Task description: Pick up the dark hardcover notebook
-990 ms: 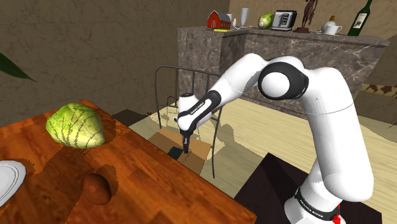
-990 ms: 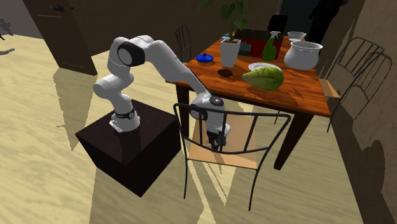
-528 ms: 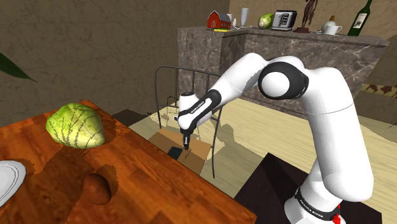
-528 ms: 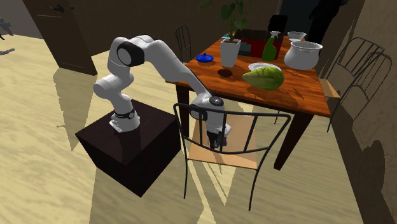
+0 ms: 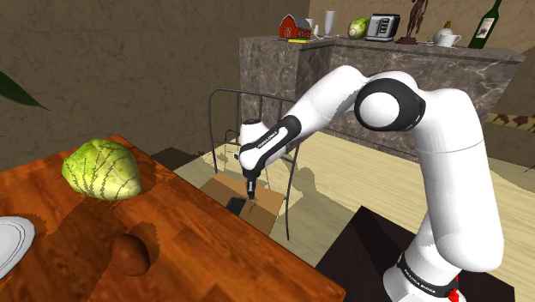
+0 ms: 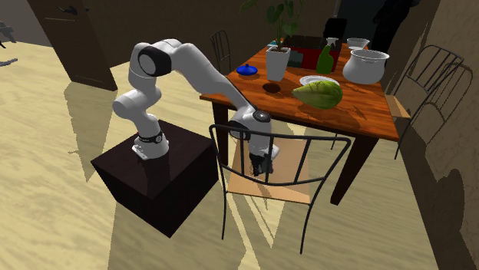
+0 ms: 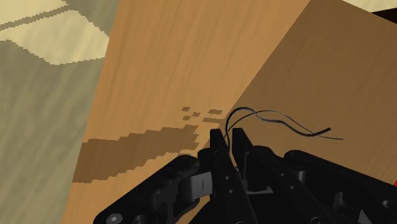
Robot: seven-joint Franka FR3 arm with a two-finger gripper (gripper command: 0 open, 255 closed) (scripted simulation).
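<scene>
The dark notebook (image 5: pixel 233 205) shows as a small dark slab on the wooden chair seat (image 5: pixel 267 202), close to the table's edge. My black gripper (image 5: pixel 249 196) hangs point-down right beside it, on the side toward the shoulder view's right. In the wrist view the gripper (image 7: pixel 227 133) is shut, its fingers almost meeting, and beyond their tips I see thin, dark, curling strands against the seat wood (image 7: pixel 165 76). Whether the fingertips touch the notebook I cannot tell. In the second exterior view the gripper (image 6: pixel 261 172) sits low over the seat (image 6: pixel 290 181), behind the chair's wire back (image 6: pixel 284 138).
The wooden table (image 5: pixel 171 236) borders the seat and carries a lettuce head (image 5: pixel 101 170), a plate and a small brown ball. The chair's wire back (image 5: pixel 249 93) arches around the hand. A stone counter with bottles stands behind. The dark stand (image 6: pixel 157 180) is on the plank floor.
The fingers closed during the last second. The wrist has since shifted slightly up. The dark notebook looks unmoved on the seat.
</scene>
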